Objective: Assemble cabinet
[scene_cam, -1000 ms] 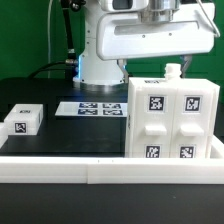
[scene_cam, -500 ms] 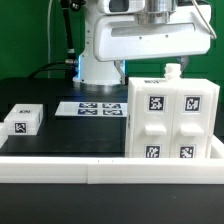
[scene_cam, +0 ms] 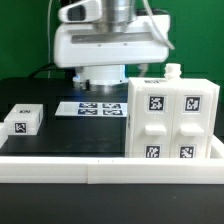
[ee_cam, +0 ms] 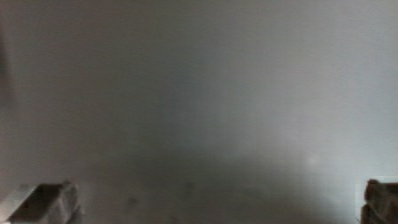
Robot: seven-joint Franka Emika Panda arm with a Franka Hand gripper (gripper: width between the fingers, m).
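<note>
The cabinet (scene_cam: 172,120) is a large white box with square tags on its front, standing at the exterior view's right on the black table. A small white knob sticks up from its top. The arm's white hand (scene_cam: 108,45) hangs above the back of the table, to the left of the cabinet and apart from it. In the wrist view my gripper (ee_cam: 214,205) is open wide. One fingertip (ee_cam: 45,203) shows at each side edge, and only a blurred grey surface lies between them. It holds nothing.
A small loose white tagged block (scene_cam: 22,120) lies at the exterior view's left. The marker board (scene_cam: 90,108) lies flat behind the middle. A white rail (scene_cam: 100,172) runs along the table's front edge.
The arm's hand has moved from above the cabinet toward the exterior view's left. The cabinet and the small block have not moved.
</note>
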